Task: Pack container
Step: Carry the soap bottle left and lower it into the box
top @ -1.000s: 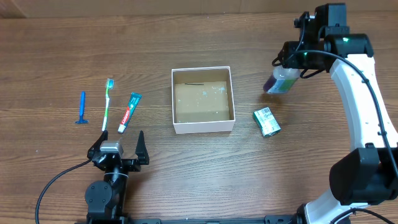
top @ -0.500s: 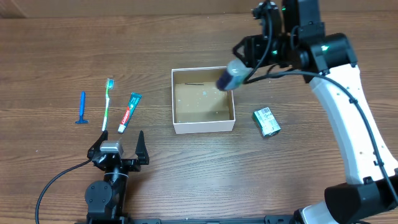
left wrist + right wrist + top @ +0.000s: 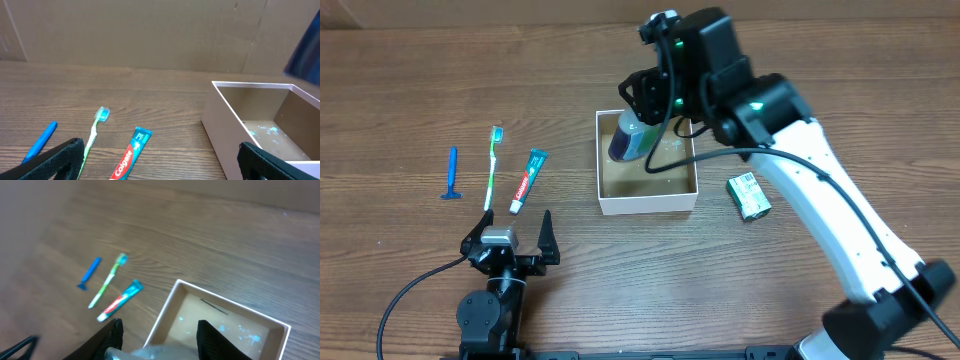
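While the bottle (image 3: 630,138) hangs tilted over the container (image 3: 647,207), treat this step as placement. Bring it down inside the walls, lay it along one side of the brown floor so that room is left for other items, and let go only once it rests.

- Container: mid-desk, top open; only pale specks and a thin dark mark show on its floor.
- Right jaws: closed around the bottle, above the container's far-left corner. The bottle does not touch the floor yet.
- Left jaws: spread wide, empty, near the front edge.
- Toothbrush (image 3: 492,168), toothpaste (image 3: 528,181), razor (image 3: 451,174): side by side toward the left edge.
- Green packet (image 3: 749,196): just right of the container.

Views:
- Overhead alone gives you the green packet and the bottle's place against the walls.
- Left wrist gives the wall height from the side; there the bottle is only a dark blur at upper right.
- Right wrist looks down past its fingers (image 3: 212,337) into the box, where a thin dark mark crosses the floor.
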